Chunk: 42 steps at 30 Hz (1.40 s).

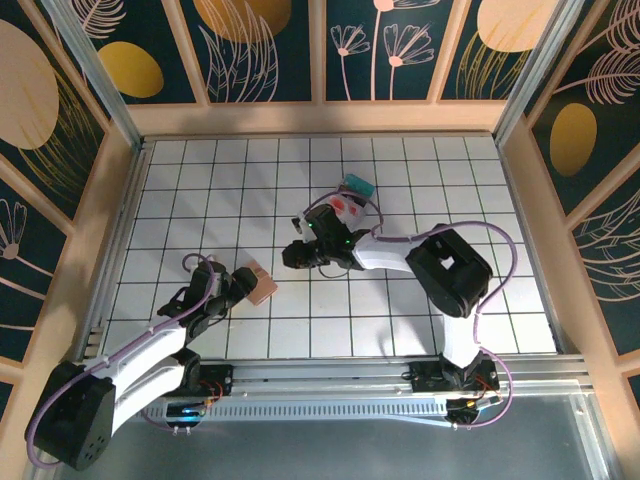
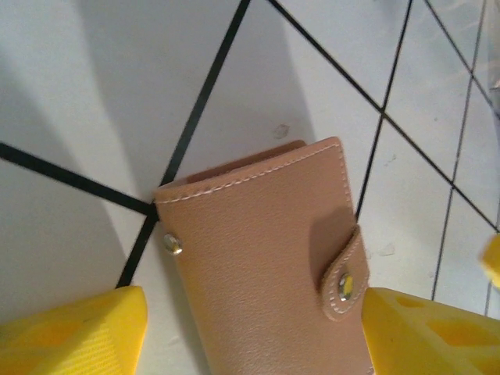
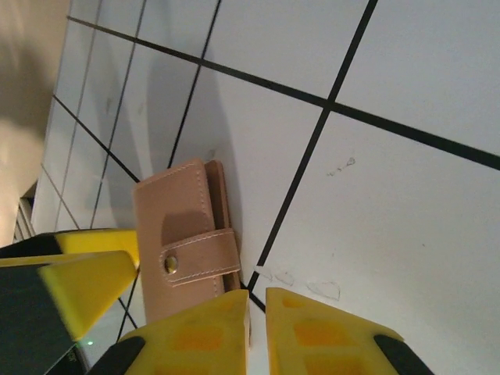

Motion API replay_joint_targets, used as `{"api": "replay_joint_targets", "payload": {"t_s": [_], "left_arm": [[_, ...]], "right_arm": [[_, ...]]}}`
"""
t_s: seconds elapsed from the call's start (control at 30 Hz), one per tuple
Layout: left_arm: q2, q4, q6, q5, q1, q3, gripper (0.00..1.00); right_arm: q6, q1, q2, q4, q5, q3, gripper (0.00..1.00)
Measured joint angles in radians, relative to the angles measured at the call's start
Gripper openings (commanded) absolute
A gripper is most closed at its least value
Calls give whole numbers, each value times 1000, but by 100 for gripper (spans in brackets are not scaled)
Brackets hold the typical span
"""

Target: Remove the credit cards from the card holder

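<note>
At the near left of the tiled table (image 1: 400,170), the snapped-shut card holder (image 1: 262,284) is lying flat, long axis pointing away between the spread fingers of the left gripper (image 2: 254,312), while the right gripper (image 3: 258,336) is hovering nearby, clenched and empty.

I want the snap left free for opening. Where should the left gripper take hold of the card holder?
Across its two long edges, at the near end, short of the snap tab, coming down from above. The card holder lies flat and closed, narrow enough that the open left gripper straddles it with a finger on each side.
</note>
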Motion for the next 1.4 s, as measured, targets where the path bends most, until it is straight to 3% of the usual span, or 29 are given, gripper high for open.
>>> {"api": "replay_joint_targets", "payload": {"t_s": [0.37,0.83,1.13,1.4], "left_arm": [[46,113,26,42,2,1,73],[149,20,41,13,5,68,72],[226,95,37,24,16,80,53],[248,162,33,23,22,79,30]], "right_arm": [[0,32,119,-3,-27,92,5],[23,43,160,-2,-45,100,3],[24,50,192,-3,-69,140,2],[24,48,195,-20,-64,150,4]]}}
